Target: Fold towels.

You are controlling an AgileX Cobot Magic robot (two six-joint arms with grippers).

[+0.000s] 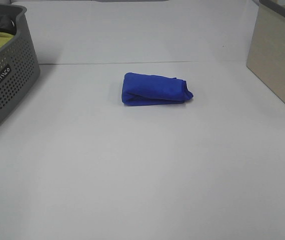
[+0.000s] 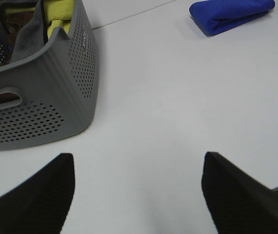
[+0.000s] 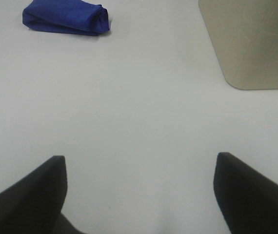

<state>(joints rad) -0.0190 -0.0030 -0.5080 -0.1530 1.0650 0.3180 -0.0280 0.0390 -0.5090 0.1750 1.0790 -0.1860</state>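
Nearest the wrist cameras, the left gripper [image 2: 138, 195] and right gripper [image 3: 140, 195] gape empty above bare table [image 1: 142, 190] — the blue towel [image 1: 155, 89] lies folded at frame centre, apparently finished.

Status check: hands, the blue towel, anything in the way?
Both hands open, empty: left hand, right hand. Blue towel folded, lying alone mid-table. Grey basket far left, beige box far right; neither obstructing.
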